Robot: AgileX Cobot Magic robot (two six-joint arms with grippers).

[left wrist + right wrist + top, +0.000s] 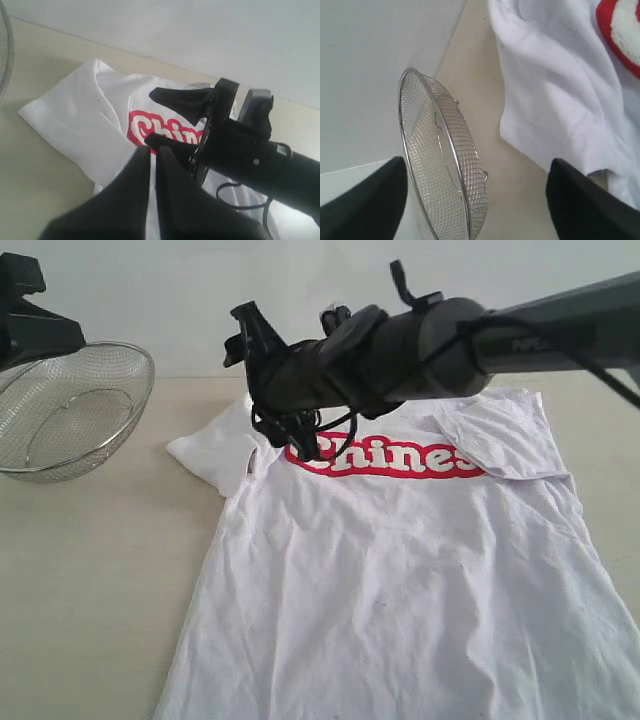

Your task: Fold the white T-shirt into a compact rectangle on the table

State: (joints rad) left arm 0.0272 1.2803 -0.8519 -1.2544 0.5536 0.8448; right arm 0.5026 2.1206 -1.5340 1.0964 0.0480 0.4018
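Observation:
The white T-shirt [400, 570] lies face up on the table [90, 590], its red lettered band [390, 458] across the chest. The sleeve on the right [500, 435] is folded inward over the chest, and the sleeve on the left [215, 450] lies bunched. My right gripper [240, 335] reaches across from the right and hangs open above the shirt's left shoulder, holding nothing. The left wrist view shows it [148, 116] over the band. My left gripper [154, 149] is shut and empty, above the wire-mesh bowl. The right wrist view has open fingers [570, 200] either side of the bowl and bare table.
A wire-mesh metal bowl [70, 410] stands at the far left of the table, close to the bunched sleeve. It also shows in the right wrist view, bowl [450, 150]. A dark part of the left arm [30, 320] hangs above the bowl. A pale wall runs behind.

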